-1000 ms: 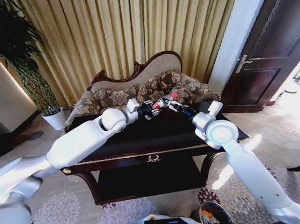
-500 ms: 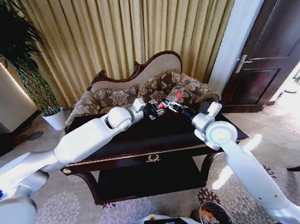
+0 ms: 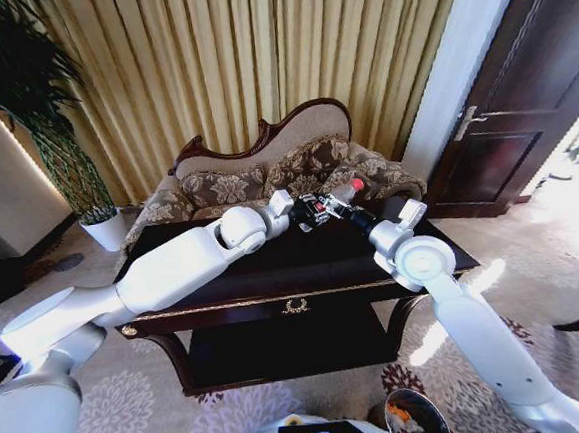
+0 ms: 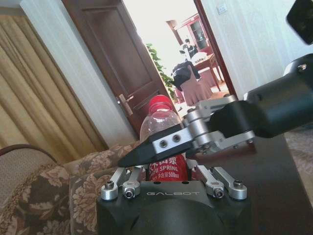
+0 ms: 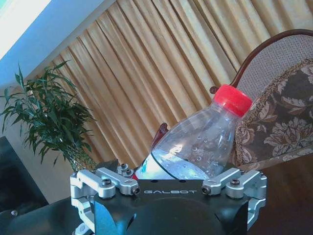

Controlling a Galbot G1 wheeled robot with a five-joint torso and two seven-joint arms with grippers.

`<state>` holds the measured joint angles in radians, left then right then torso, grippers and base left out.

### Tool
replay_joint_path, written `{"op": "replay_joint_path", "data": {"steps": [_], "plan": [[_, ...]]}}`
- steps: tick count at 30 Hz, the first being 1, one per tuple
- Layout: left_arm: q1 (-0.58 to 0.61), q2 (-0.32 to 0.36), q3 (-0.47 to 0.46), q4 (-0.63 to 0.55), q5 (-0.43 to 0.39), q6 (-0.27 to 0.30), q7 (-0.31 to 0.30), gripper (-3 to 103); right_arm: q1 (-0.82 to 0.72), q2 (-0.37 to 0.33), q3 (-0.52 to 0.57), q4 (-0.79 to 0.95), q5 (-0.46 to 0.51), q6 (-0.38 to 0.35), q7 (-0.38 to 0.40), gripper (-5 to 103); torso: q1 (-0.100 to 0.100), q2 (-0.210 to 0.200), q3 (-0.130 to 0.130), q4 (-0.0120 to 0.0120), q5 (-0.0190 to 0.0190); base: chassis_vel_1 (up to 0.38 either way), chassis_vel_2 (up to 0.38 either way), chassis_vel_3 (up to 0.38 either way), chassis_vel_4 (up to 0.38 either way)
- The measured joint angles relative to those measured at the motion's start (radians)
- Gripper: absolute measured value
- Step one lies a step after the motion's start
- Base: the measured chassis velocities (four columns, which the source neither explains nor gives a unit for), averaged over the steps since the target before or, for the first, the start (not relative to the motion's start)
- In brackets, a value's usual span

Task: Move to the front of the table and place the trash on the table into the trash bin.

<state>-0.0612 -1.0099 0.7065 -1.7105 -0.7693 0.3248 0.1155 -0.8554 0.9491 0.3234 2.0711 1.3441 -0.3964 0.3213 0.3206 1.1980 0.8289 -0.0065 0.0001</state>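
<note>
Room: gold pleated curtains, a carved sofa [image 3: 296,166] with floral cushions, a dark door [image 3: 530,87], and a potted plant [image 3: 41,116] by the wall.
Table: table [image 3: 274,268], dark glossy wood with gold trim and a front ornament, standing in front of the sofa.
Bottle: bottle [image 3: 340,194], clear plastic with a red cap and red label, held above the far side of the table, tilted, between the two pincers.
Left pincer: left pincer [image 3: 309,211] reaches in from the left at the label end; in the left wrist view its linkages spread to either side of the label, and the fingers are closed on the bottle.
Right pincer: right pincer [image 3: 337,203] comes from the right; in the left wrist view one dark finger [image 4: 161,147] lies across the label, and in the right wrist view the lower body sits just beyond its palm, but it is wide open, not clamped on the bottle.
Handling: probably light, looking empty apart from droplets inside; thin walls would dent and slip under a hard squeeze. The labelled waist or the stiffer neck under the cap look the surest places to grip.
Textures: smooth, shiny plastic; polished tabletop; soft patterned upholstery; matte black and bare metal pincer parts.
Bin: bin [image 3: 418,419], dark and round with a shiny rim, on the patterned carpet near the robot's right side, well apart from the bottle.
</note>
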Motion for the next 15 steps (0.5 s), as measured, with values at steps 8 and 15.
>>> {"op": "replay_joint_path", "data": {"steps": [8,15], "plan": [[-0.002,0.006,0.001,-0.007,-0.003,0.000,0.002,35,0.002,0.000,0.000,-0.007,-0.006,0.017,-0.009,102,0.000,0.000,0.000,-0.0001,-0.0001,0.000,0.000,0.000,0.000],[0.007,0.021,0.001,-0.024,-0.004,0.000,0.005,35,0.008,-0.002,0.003,-0.019,-0.011,0.021,-0.010,100,0.000,0.000,0.000,0.0001,-0.0001,0.000,0.000,0.000,0.000]]}}
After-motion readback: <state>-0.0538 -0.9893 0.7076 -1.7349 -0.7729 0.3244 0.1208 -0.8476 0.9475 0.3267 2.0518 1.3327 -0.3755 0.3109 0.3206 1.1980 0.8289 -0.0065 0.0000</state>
